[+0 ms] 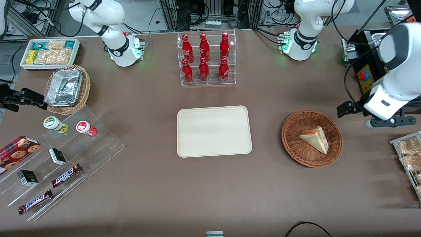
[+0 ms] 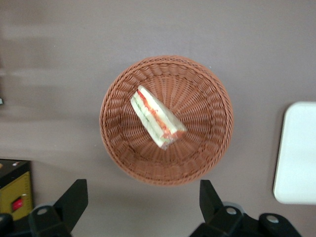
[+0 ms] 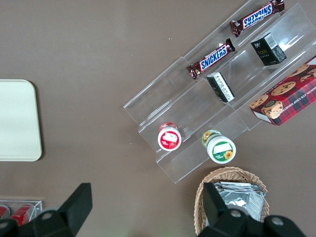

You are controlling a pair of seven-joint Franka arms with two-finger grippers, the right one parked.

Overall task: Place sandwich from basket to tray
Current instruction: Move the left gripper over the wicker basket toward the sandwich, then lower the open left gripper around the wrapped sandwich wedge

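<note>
Brown table (image 1: 210, 184) — sandwich (image 1: 315, 138) in basket (image 1: 291, 138); gripper (image 2: 143, 200) spread above.

Bright overhead light, soft shadows, sharp

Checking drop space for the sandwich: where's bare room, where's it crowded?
The tray is bare throughout. Bare table lies between it and the basket, where the sandwich lies. The open gripper hovers above the basket. Crowded: the snack stands toward the parked arm's end and the bottle rack.

Reddish-brown woven basket (image 1: 311, 138); pale sandwich (image 1: 315, 138), orange-red and green layers; cream-beige tray (image 1: 214, 131); black gripper (image 2: 143, 202)
</note>
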